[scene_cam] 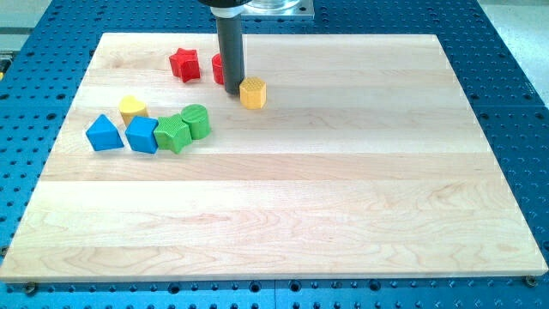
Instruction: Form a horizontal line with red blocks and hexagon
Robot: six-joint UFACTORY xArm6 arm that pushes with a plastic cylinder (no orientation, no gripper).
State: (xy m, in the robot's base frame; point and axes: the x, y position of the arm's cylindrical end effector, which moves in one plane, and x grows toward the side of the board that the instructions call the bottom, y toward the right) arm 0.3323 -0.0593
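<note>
A red star block lies near the view's top left on the wooden board. A second red block sits just right of it, mostly hidden behind my rod, but its curved edge shows it is a cylinder. A yellow hexagon block lies a little lower and to the right. My tip stands between the second red block and the yellow hexagon, close to the hexagon's left side.
At the view's left lie a yellow heart-like block, a blue triangular block, a blue block, and two green blocks touching. The board rests on a blue perforated table.
</note>
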